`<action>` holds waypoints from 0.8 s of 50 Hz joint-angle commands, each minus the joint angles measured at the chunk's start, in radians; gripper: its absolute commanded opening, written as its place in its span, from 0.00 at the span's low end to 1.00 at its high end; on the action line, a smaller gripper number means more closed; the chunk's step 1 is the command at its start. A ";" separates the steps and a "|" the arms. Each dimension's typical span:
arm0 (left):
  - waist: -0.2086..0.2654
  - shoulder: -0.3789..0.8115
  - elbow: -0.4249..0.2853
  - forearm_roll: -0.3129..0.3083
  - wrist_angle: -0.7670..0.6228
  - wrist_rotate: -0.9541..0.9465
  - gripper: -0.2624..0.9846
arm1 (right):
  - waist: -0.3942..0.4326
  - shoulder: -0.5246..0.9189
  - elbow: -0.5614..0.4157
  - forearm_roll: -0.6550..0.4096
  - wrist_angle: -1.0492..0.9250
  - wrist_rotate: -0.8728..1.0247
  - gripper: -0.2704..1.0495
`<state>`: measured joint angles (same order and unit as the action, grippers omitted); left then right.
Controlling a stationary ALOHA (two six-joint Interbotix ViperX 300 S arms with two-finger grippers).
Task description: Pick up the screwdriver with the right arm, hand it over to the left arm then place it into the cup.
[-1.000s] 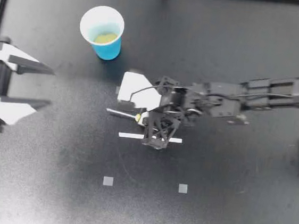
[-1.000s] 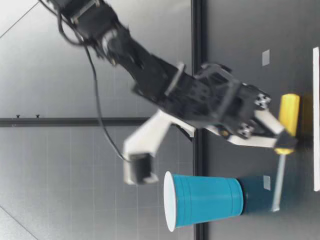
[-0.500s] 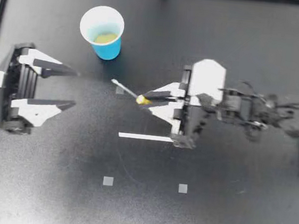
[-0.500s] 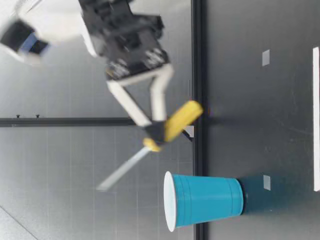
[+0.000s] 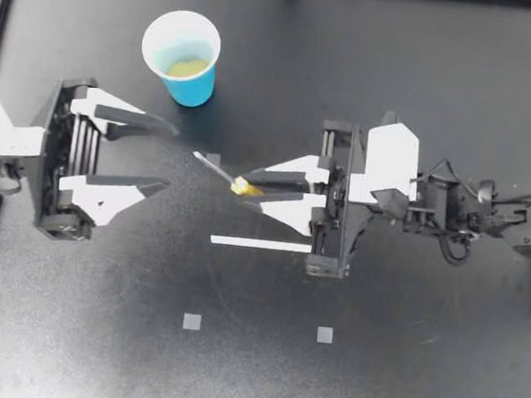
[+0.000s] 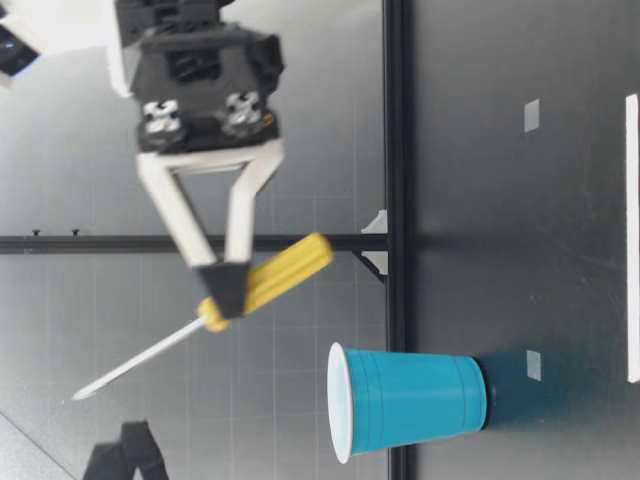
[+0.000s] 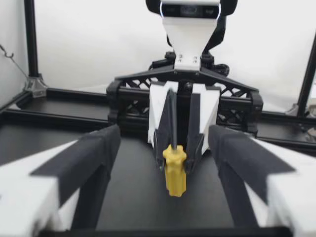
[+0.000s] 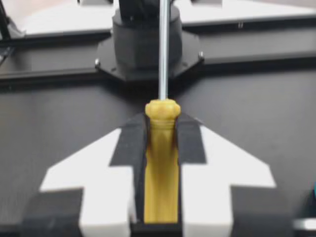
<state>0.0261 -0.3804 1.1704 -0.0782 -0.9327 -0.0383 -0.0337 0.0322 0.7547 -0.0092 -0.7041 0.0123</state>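
Above mid-counter, my right gripper (image 5: 248, 184) clamps the screwdriver (image 5: 219, 170) by its yellow handle, shaft aimed at my left gripper (image 5: 169, 158), which is spread wide and not touching it. Advance left onto the shaft, close squarely, confirm hold before right lets go. Cup (image 5: 194, 87): far edge, left.

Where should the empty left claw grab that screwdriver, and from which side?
On the screwdriver, take the bare metal shaft. The right gripper is shut on the yellow handle, leaving the shaft sticking out toward the open left gripper, so coming straight ahead, a finger each side, looks best.
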 commanded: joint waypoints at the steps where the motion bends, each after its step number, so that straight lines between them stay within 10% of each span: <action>1: 0.000 0.006 -0.032 0.005 -0.011 -0.002 0.78 | 0.002 -0.012 -0.041 -0.003 -0.014 -0.003 0.24; 21: 0.000 0.057 -0.080 0.021 -0.038 -0.003 0.75 | -0.003 0.046 -0.118 -0.003 -0.006 -0.009 0.24; 40: 0.000 0.061 -0.075 0.044 -0.069 -0.006 0.29 | -0.008 0.048 -0.121 0.002 -0.005 -0.005 0.24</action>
<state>0.0261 -0.3129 1.1106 -0.0368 -0.9863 -0.0430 -0.0353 0.0936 0.6550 -0.0123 -0.7041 0.0046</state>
